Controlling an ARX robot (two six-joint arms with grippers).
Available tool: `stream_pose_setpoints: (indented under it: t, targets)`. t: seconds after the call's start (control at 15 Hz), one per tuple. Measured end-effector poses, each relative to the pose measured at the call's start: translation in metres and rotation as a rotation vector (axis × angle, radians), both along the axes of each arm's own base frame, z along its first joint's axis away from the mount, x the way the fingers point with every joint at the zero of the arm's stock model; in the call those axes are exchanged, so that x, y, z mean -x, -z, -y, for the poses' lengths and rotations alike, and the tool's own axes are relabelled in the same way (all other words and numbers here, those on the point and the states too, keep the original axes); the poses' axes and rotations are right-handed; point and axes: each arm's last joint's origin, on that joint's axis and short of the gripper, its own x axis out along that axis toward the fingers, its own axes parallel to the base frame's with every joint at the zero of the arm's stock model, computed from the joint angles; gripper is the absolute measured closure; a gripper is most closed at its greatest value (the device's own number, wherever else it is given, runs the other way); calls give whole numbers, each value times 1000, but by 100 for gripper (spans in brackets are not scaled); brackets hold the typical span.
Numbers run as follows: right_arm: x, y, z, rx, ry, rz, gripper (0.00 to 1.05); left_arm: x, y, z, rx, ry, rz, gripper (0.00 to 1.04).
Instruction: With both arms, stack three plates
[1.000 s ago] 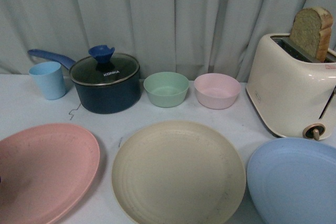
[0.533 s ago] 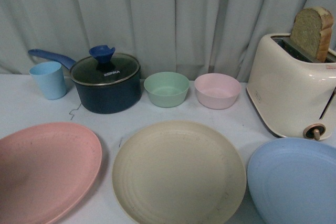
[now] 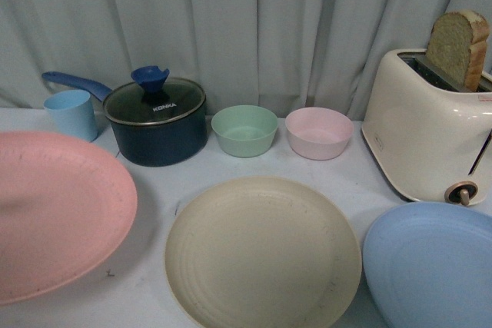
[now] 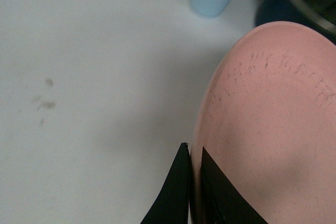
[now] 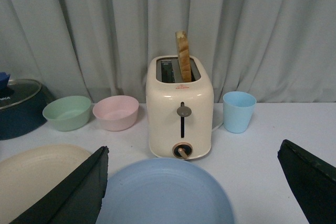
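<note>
The pink plate (image 3: 58, 213) is lifted and tilted at the left of the front view, above the table. My left gripper (image 4: 193, 153) is shut on its rim; its black fingers (image 4: 176, 192) pinch the edge of the pink plate (image 4: 273, 124). The beige plate (image 3: 263, 251) lies flat in the middle. The light blue plate (image 3: 430, 263) lies at the right. In the right wrist view my right gripper (image 5: 191, 182) is open, its fingers (image 5: 73, 192) wide apart over the blue plate (image 5: 165, 192). Neither arm shows in the front view.
At the back stand a blue cup (image 3: 71, 113), a dark saucepan with lid (image 3: 154, 119), a green bowl (image 3: 244, 130) and a pink bowl (image 3: 318, 131). A cream toaster with bread (image 3: 427, 132) stands at the right. Another blue cup (image 5: 239, 111) is beside the toaster.
The pink plate has risen off the table and tilted, now larger and higher in the front view. The beige and blue plates have not moved.
</note>
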Motion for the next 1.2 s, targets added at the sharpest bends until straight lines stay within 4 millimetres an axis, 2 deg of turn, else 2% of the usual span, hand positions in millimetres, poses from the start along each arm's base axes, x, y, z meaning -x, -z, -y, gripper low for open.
stream_pose_setpoints:
  t: [0.13,0.2,0.27,0.47,0.67,0.8,1.2]
  targets:
    - [0,0,0,0,0,0,6,-1,-44,30,-16,103,100,102]
    - [0,0,0,0,0,0,6,0,-58,53,-11,166,133,102]
    - [0,0,0,0,0,0,6,-2,-62,73,-11,215,143,102]
    - [0,0,0,0,0,0,6,-11,-43,139,-15,344,89,102]
    - [0,0,0,0,0,0,6,-20,-28,189,11,440,65,102]
    - [0,0,0,0,0,0,6,-27,-13,200,17,440,31,102]
    - [0,0,0,0,0,0,6,-43,16,203,30,364,-18,102]
